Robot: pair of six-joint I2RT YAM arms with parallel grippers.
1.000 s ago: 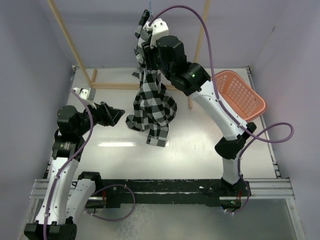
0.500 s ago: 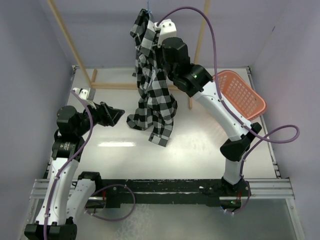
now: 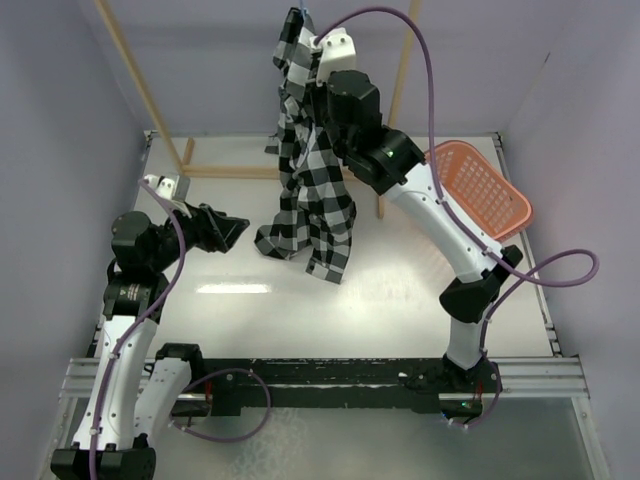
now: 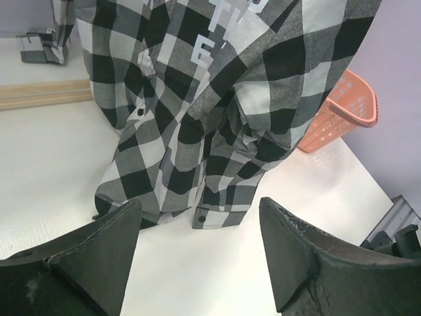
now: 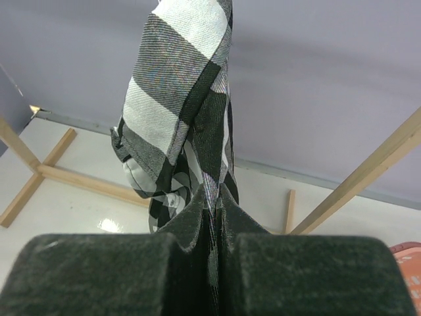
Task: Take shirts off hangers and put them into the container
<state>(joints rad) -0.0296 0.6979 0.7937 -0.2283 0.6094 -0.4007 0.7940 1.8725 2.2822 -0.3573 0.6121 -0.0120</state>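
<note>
Your right gripper (image 5: 212, 196) is pinching the floppy checked shirt (image 3: 318, 200) left of the lattice-holed basket (image 3: 482, 188); your left gripper (image 4: 197, 205) is standing wide apart.

The shirt (image 3: 315, 200) is matt woven cloth; the basket (image 3: 480, 190) smooth, faintly shiny plastic; the rack (image 3: 225, 172) bare pale wood; the table (image 3: 400, 290) white and glossy.

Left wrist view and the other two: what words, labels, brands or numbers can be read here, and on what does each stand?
"E": a white block letter on the dark patch of the checked shirt, seen in the left wrist view.
"T": a white letter above it on the same patch. The letters beside it are folded and cut off by the frame's top edge, so no whole word reads.
Top external and right wrist views: no text can be read.
</note>
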